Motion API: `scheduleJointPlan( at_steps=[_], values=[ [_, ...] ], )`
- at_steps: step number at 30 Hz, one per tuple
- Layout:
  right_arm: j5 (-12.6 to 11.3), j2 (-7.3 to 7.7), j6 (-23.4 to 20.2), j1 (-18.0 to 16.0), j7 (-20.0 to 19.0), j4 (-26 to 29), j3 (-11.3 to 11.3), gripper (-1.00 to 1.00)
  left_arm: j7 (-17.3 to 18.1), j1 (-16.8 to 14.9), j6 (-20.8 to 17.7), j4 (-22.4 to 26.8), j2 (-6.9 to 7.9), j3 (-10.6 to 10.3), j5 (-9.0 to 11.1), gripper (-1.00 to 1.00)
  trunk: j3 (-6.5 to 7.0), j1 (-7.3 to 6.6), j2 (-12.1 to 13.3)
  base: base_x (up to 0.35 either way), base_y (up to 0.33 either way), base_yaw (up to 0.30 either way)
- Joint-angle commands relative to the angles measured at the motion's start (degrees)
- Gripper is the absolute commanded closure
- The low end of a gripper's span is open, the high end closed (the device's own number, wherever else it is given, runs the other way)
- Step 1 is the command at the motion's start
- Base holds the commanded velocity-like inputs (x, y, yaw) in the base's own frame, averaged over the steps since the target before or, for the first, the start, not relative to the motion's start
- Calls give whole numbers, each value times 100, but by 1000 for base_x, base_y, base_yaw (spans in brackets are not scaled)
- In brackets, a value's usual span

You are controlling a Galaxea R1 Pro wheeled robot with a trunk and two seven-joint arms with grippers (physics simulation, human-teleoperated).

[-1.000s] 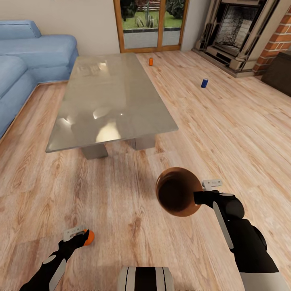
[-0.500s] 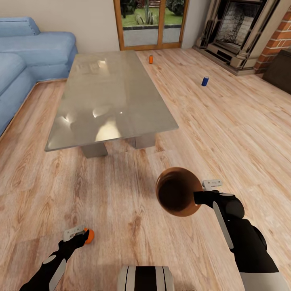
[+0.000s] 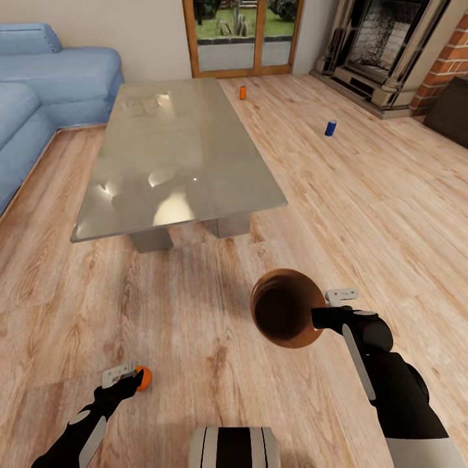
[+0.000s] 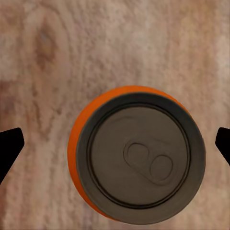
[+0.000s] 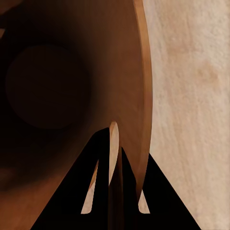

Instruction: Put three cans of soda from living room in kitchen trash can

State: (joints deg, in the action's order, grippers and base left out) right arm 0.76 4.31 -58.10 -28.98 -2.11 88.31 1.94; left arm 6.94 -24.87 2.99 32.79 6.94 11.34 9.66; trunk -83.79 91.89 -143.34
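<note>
Living room, wooden floor. The right hand is clamped on the rim of the trash can, which is held off the floor, upright with the copper-brown interior visible through its open top. The right wrist view shows the fingers pinching the wall from both sides.

The left hand is low at the floor with an orange soda can at its tips. In the left wrist view that can stands upright on the boards, dark grey top up, between the two dark fingertips, which appear spread clear of it; contact cannot be confirmed.

A second orange can stands on the floor just past the far corner of the glass tabletop. The blue can stands farther right, toward the fireplace. Blue sofa at left.
</note>
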Motion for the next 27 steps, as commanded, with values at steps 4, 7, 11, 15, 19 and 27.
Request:
scheduleJointPlan(
  at_steps=[4,7,11,15,19,27],
  values=[
    [-94,-1,1,-2,-27,2,0,100,0,0,0,0,0,0,0,-100,-11,-1,0,0,0,0],
    [-94,-1,1,-2,-27,2,0,100,0,0,0,0,0,0,0,-100,-14,-1,0,0,0,0],
    [-94,-1,1,-2,-27,2,0,100,0,0,0,0,0,0,0,-100,-16,-1,0,0,0,0],
    [-94,-1,1,-2,-27,2,1,100,0,0,0,0,0,0,-1,-100,-16,-1,0,0,0,0],
    [-94,-1,1,-2,-27,2,0,100,0,0,0,0,0,-5,-4,-100,-16,-1,0,0,0,0],
    [-94,-1,4,-2,-27,2,3,100,0,0,0,0,0,-8,-6,-100,-21,-1,0,0,0,0]
  ],
)
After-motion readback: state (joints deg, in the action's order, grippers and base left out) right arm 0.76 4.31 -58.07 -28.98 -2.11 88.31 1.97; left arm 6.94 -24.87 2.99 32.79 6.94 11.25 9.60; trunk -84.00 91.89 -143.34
